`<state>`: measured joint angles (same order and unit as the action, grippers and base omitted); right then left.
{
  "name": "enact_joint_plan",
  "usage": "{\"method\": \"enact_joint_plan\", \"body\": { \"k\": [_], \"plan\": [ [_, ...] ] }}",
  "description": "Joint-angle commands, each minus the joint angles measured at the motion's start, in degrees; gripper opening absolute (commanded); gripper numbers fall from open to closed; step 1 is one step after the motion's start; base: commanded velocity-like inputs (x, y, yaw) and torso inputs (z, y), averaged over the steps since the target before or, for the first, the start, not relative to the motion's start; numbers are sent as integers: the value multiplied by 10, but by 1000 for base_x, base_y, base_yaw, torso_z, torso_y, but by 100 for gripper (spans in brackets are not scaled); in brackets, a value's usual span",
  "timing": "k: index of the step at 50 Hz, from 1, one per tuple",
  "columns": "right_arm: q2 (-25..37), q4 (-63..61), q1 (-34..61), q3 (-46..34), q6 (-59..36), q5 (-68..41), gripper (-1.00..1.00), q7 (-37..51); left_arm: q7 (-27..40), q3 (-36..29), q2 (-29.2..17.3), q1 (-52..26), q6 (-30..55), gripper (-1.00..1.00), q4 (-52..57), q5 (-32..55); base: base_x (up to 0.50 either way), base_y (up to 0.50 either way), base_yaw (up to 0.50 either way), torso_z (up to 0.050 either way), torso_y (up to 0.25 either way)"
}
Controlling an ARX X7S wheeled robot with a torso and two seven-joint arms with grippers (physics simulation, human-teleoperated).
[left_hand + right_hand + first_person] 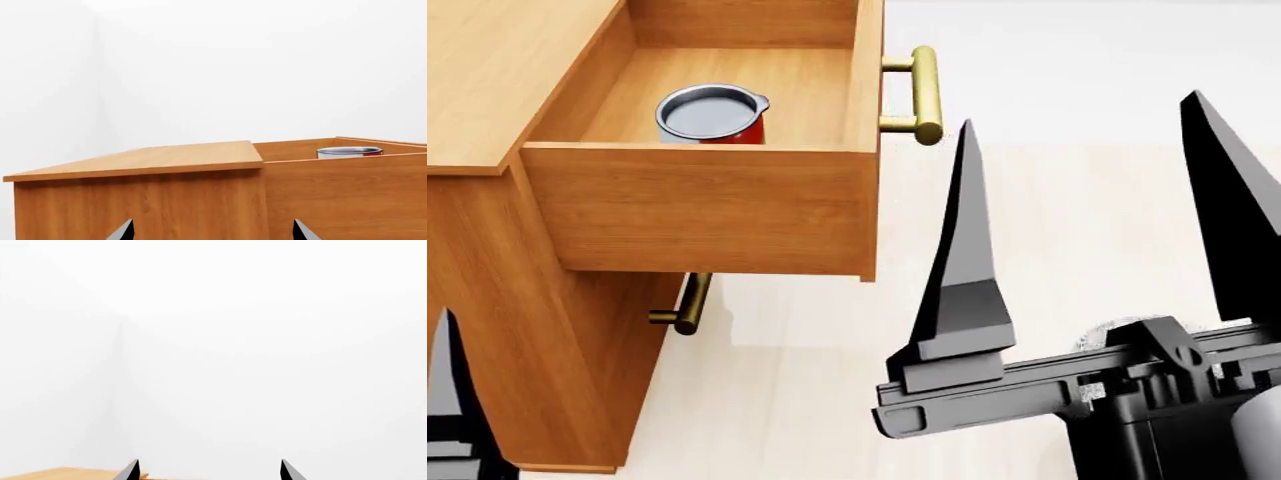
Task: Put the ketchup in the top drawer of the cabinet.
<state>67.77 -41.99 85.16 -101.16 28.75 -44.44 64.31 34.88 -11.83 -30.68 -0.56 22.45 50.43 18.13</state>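
The ketchup can (710, 115), red with a silver lid, stands upright inside the pulled-out top drawer (701, 205) of the honey-brown cabinet (494, 70). Its lid also shows over the drawer wall in the left wrist view (349, 151). The drawer's brass bar handle (925, 94) points to the right. My right gripper (1094, 150) is open and empty, held up to the right of the drawer, fingers pointing forward. My left gripper (212, 231) is open and empty, low beside the cabinet side; only one fingertip (446, 400) shows in the head view.
The lower drawer's brass handle (689, 303) sticks out beneath the open drawer. Pale floor (827, 400) lies in front of the cabinet. White walls stand behind. A corner of the cabinet top (60, 474) shows in the right wrist view.
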Motion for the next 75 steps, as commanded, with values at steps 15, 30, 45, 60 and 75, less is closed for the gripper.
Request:
{"method": "enact_joint_plan", "body": {
  "k": [15, 30, 45, 60, 75],
  "plan": [
    [29, -74, 26, 18, -53, 17, 100, 31, 10, 3, -13, -4, 18, 100, 44, 8, 0, 0, 0, 0, 0],
    [34, -85, 24, 19, -61, 22, 100, 34, 16, -1, -17, 4, 10, 100, 49, 7, 0, 0, 0, 0, 0],
    [41, -101, 9, 15, -69, 45, 100, 52, 21, 1, -23, 16, 1, 100, 55, 8, 0, 0, 0, 0, 0],
    [39, -101, -15, 7, -66, 69, 100, 68, 23, -1, -26, 23, -7, 100, 49, 8, 0, 0, 0, 0, 0],
    [26, -71, -73, -14, -26, 107, 100, 88, 25, -6, -25, 40, -24, 100, 31, 2, 0, 0, 0, 0, 0]
  ]
}}
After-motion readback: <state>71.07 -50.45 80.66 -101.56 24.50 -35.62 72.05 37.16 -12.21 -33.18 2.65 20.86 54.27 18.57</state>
